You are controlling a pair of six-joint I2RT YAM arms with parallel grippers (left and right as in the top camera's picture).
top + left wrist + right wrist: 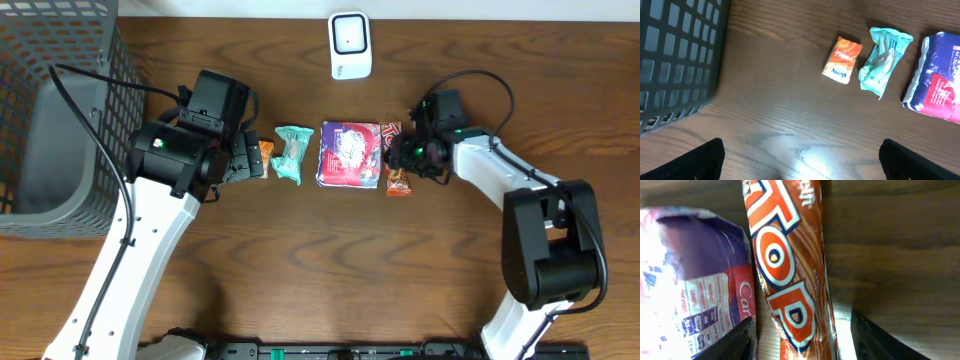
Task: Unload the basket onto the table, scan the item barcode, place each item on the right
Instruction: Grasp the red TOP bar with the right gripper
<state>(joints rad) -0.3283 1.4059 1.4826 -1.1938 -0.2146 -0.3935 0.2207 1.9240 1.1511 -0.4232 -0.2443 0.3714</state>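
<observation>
Candy bar [790, 280] lies on the bench [890, 255] just beside the purple pack [700, 280], its long axis along the pack's edge. Right pincer [802, 335] straddles it crosswise, partly open and gripping nothing yet. Left pincer [800, 162], wide open and empty, sits beyond the pack.

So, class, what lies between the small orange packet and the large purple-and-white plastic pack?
A crumpled teal wrapper; the left wrist view shows it best, and the overhead view shows it too.
</observation>
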